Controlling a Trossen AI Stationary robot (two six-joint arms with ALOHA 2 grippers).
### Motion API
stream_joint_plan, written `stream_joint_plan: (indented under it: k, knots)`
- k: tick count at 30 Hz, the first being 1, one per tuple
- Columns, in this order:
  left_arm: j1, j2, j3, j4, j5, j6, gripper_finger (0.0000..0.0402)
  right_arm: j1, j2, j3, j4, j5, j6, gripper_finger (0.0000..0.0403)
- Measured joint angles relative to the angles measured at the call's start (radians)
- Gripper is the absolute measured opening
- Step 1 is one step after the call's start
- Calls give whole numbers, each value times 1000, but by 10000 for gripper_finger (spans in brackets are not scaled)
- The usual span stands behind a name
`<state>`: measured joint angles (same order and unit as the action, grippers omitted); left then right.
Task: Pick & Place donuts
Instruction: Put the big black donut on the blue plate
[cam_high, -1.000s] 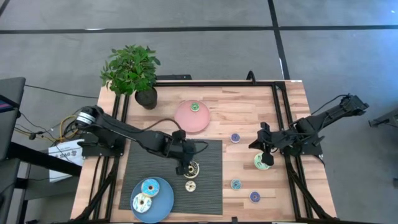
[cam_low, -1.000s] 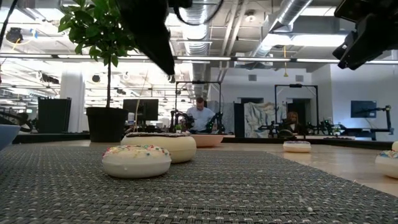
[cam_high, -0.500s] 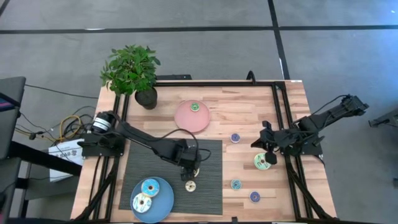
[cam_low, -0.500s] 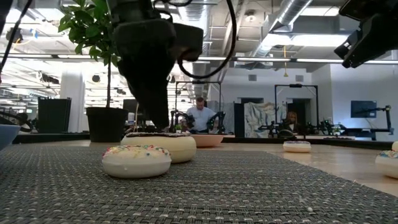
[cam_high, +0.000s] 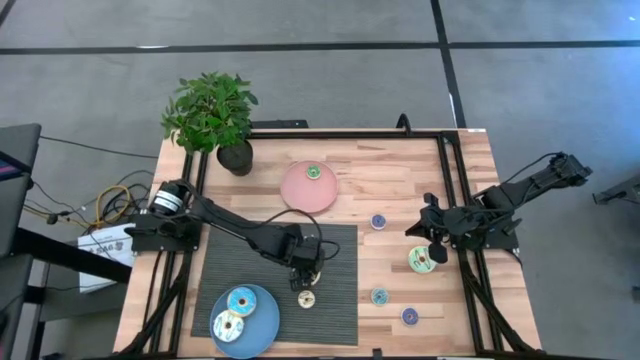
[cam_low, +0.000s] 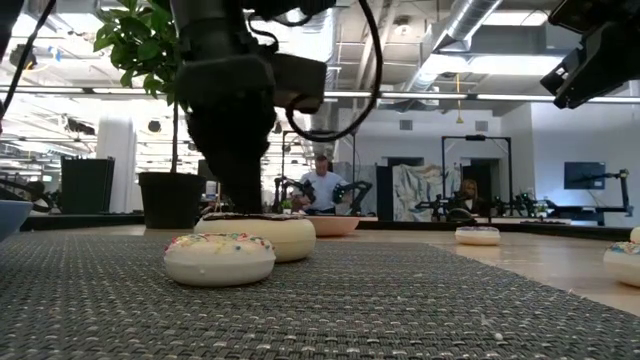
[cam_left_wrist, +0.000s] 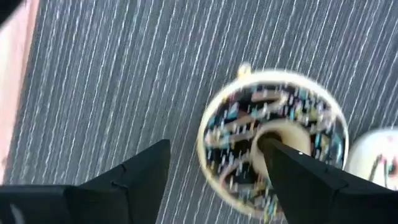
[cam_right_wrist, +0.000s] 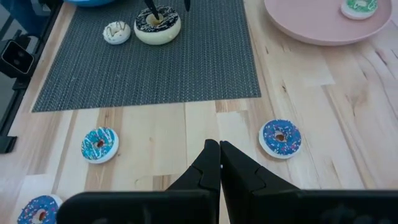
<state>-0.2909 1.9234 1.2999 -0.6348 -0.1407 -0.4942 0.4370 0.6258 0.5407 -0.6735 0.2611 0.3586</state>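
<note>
A brown-iced donut (cam_left_wrist: 273, 146) with sprinkles lies flat on the dark woven mat (cam_high: 240, 255); it also shows in the low view (cam_low: 270, 235). My left gripper (cam_left_wrist: 214, 144) is open and down over it, pointing down. One finger (cam_left_wrist: 292, 171) has its tip in the donut's hole. The other finger (cam_left_wrist: 140, 177) stands outside the ring over the mat. A small cream donut (cam_high: 306, 298) lies beside it. My right gripper (cam_right_wrist: 219, 155) is shut and empty, hovering at the table's right by a pale green donut (cam_high: 421, 260). My left gripper comes from above, pointing down, with the brown donut's ring wall (cam_left_wrist: 217, 149) between its open fingers, one fingertip (cam_left_wrist: 264, 143) in the hole and one outside. Whether either finger touches the donut, I cannot tell. The donut lies flat on the mat.
A blue plate (cam_high: 262, 330) at the mat's near left holds a teal and a cream donut. A pink plate (cam_high: 300, 195) at the back holds a green donut (cam_high: 313, 172). Three small blue and teal donuts (cam_right_wrist: 281, 137) lie on the bare wood. A potted plant (cam_high: 212, 115) stands far left.
My left gripper has come down from well above the mat and a little toward the table's right, onto the brown donut, and has stayed there for the last half second. The donut has not moved.
</note>
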Motion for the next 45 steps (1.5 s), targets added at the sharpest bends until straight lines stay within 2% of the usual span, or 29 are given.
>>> stream_joint_plan:
  k: [16,29,45]
  knots:
    - [0,11,0,-6,-20,12,252,0,0,0,-2,0,0,0]
    - [0,11,0,-10,3,27,181,0,0,0,-1,0,0,0]
    - [0,11,0,-10,29,7,128,0,0,0,-2,0,-1,0]
